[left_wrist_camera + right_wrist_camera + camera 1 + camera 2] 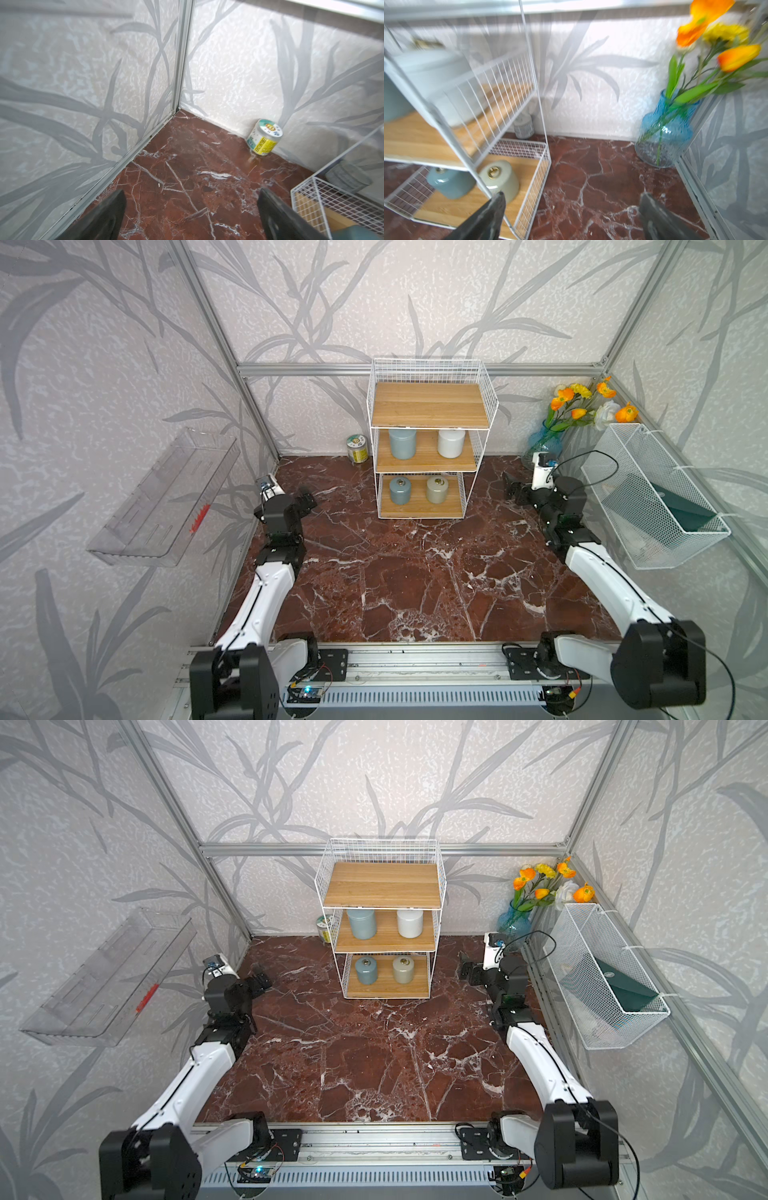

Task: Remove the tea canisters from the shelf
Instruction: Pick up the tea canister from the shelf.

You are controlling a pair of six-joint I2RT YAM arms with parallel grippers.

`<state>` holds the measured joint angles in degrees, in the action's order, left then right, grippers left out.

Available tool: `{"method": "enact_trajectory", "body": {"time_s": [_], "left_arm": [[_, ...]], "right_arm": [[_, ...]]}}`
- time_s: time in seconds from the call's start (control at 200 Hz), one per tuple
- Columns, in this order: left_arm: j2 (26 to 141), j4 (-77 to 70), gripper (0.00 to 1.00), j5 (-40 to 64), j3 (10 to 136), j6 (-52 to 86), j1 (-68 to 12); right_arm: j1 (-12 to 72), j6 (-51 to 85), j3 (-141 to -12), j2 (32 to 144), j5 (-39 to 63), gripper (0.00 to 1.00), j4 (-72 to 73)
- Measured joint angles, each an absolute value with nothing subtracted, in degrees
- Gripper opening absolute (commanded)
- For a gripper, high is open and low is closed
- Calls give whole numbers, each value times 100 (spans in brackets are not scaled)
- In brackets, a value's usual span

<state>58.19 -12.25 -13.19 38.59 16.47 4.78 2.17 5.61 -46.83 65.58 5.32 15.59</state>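
Four tea canisters [409, 923] are standing upright inside the shelf [428, 406], which is sitting at 12 o'clock on the marble table [415, 572]. On its middle board a tall blue-grey canister [402, 443] is standing at 9 o'clock of a white canister [451, 443]; on the bottom board a short blue-grey canister [400, 490] is standing at 9 o'clock of a beige canister [436, 490]. Nothing is being held: your left gripper [307, 499] and right gripper [510, 485] are both hanging high over the table with jaws spread wide, flanking the shelf at its 9 and 3 o'clock. The right one is sitting nearer, so the beige canister, lying toward its 9 o'clock, is looking like the easiest first pick. Mesh sides are walling off a straight sideways reach; the open front is facing 6 o'clock, so you are probably needing to swing round and enter from there, closing across the upright body. A printed tin [357, 450] is sitting at the shelf's 9 o'clock, a blue vase of flowers [544, 443] is standing at the right gripper's 1 o'clock, near enough to be risking a knock, and a wire basket [611, 510] and clear tray [166, 489] are hanging on the side walls
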Motion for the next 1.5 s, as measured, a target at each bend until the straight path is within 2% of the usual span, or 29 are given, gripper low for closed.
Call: {"method": "enact_trajectory", "body": {"time_s": [0.185, 0.35, 0.505, 0.7, 0.825, 1.01, 1.5], "left_arm": [[4925, -445, 99, -864, 3898, 1767, 478], [4630, 40, 90, 119, 4027, 1855, 458], [4622, 639, 90, 596, 4091, 1863, 174], [4283, 1020, 90, 475, 4042, 1848, -534], [4209, 1146, 90, 351, 4042, 1804, -819], [4209, 1321, 90, 128, 4005, 1756, -1044], [4211, 1490, 90, -506, 3951, 1667, -1503]], "right_arm": [[-5, 1577, -4093, 5249, 510, 99, 1280], [143, 1984, -4071, 4576, 961, 99, 508], [1400, 1876, -4069, 3896, 523, 99, -416], [3148, 1673, -4066, 3435, -639, 99, -1105], [4010, 1546, -4062, 3787, -1448, 99, -1181], [4921, 1236, -4097, 4987, -2421, 99, -845], [5282, 1031, -4681, 7284, -3848, 99, 1002]]}}
